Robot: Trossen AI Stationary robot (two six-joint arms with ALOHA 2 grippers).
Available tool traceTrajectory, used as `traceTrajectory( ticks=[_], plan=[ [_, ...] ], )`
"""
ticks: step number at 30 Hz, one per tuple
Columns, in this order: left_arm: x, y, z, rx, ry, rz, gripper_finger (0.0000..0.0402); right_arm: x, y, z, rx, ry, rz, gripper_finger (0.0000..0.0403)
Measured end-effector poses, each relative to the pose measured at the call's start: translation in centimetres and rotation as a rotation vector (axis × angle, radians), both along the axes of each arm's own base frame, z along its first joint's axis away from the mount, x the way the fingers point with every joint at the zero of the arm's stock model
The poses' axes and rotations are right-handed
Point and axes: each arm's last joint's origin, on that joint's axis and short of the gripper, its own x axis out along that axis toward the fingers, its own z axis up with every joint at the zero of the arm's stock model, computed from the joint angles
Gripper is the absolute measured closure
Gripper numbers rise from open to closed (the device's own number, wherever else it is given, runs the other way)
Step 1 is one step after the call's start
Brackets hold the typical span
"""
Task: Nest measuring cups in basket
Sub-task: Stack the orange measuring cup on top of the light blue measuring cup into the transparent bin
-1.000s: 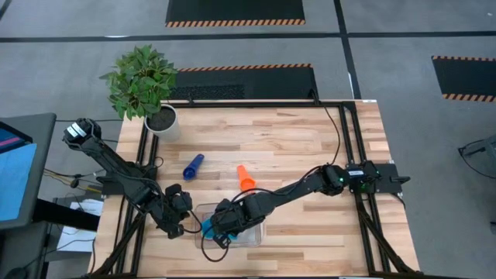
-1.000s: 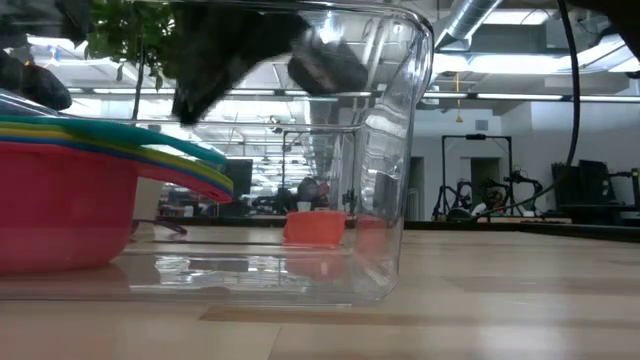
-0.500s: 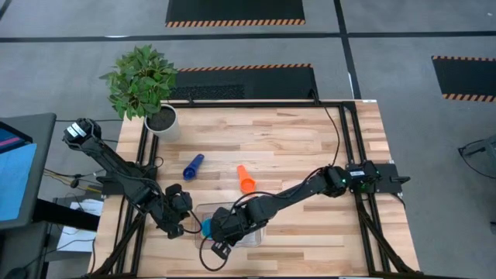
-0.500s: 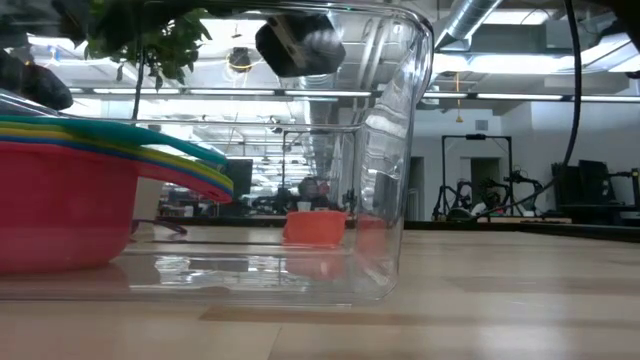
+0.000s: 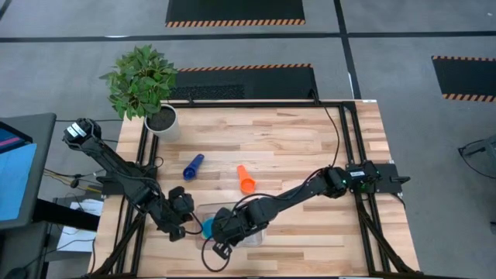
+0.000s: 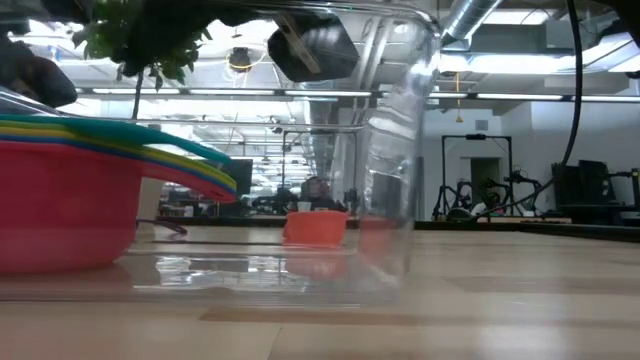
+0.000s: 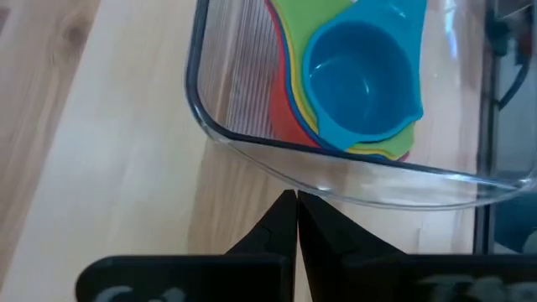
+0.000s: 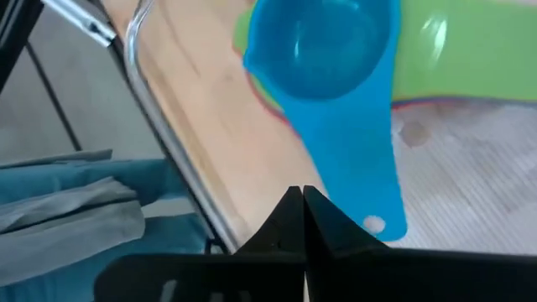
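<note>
Nested plastic measuring cups (image 7: 357, 75), light blue on top, sit in the clear rectangular basket (image 5: 246, 232) at the table's six o'clock edge. Right gripper (image 8: 299, 201), fingers together, hovers above them; left gripper (image 7: 295, 205), also closed, waits at the basket's nine o'clock.

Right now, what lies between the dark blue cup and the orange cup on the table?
Only bare wood table, per the high view: dark blue cup and orange cup lie apart.

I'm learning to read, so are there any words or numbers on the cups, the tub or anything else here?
No readable text: none shows in any view.
The light blue cup on top of the stack in the basket: plain, no number or mark visible.
The blue cup and orange cup on the table: too small to tell.
The plant pot: nothing legible.
</note>
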Motion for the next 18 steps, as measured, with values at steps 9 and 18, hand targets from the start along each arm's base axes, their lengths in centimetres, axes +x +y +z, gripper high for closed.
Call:
traceTrajectory(
  ticks=[9,18],
  plan=[
    [-0.6,0.5,-0.4,0.045,0.073,-0.003,0.0401,0.1,-1.6,1.7,-0.099,-0.053,-0.086,0.0387],
    [-0.8,0.3,-0.4,0.005,0.103,0.019,0.0401,0.0,-2.3,1.8,-0.199,-0.065,-0.151,0.0394]
  ],
)
